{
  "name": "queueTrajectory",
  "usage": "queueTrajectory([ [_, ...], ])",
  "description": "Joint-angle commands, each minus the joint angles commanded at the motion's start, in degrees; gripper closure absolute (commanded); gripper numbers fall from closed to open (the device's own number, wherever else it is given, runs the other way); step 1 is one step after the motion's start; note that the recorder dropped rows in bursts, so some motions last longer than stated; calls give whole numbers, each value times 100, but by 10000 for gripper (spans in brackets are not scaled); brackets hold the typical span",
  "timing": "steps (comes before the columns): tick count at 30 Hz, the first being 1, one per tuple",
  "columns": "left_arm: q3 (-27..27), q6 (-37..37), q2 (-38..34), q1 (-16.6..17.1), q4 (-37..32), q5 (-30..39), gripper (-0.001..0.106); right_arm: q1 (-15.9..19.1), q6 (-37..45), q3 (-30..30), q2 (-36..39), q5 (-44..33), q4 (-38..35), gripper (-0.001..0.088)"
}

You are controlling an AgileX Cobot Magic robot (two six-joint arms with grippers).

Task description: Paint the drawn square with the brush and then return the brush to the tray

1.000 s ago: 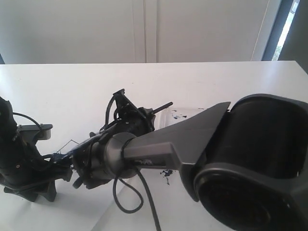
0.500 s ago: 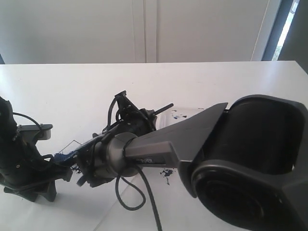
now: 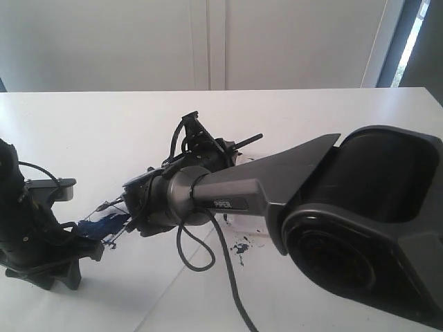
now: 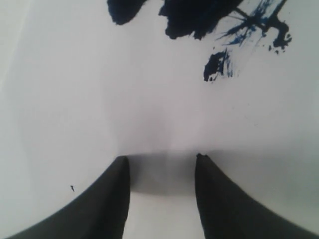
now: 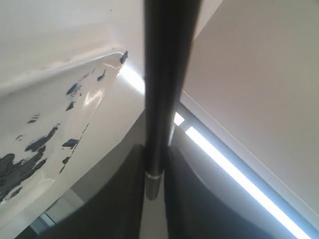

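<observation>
Blue is spreading in the square [image 3: 104, 225] as right jaws, pinching the light, stiff brush [image 5: 159, 74] maybe mid-stick, are rising; left jaws are shut.

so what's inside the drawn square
Dark blue paint smeared inside the drawn square; its far side and the tip of the brush are hidden behind the right pincer.

black brush [image 5: 162, 74]; clear tray [image 5: 52, 102] blotched dark blue; square [image 3: 102, 225] smeared blue.

The exterior camera faced the table [image 3: 104, 131] from behind the right arm [image 3: 277, 187]; the left wrist camera looked closely down on blue paint [image 4: 194, 15], the right along the brush [image 5: 162, 74].
</observation>
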State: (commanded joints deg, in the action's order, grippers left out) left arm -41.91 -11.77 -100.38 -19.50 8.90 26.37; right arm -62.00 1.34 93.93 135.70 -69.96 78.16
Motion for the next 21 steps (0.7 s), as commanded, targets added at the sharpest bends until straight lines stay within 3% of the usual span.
queueTrajectory([
  [14,0,0,0,-11,0,0,574,-461,0,19,340,0,-14,868],
  [17,0,13,0,-11,0,12,574,-442,0,28,340,0,-2,868],
  [21,12,26,0,-11,0,12,574,-134,23,28,340,0,82,868],
])
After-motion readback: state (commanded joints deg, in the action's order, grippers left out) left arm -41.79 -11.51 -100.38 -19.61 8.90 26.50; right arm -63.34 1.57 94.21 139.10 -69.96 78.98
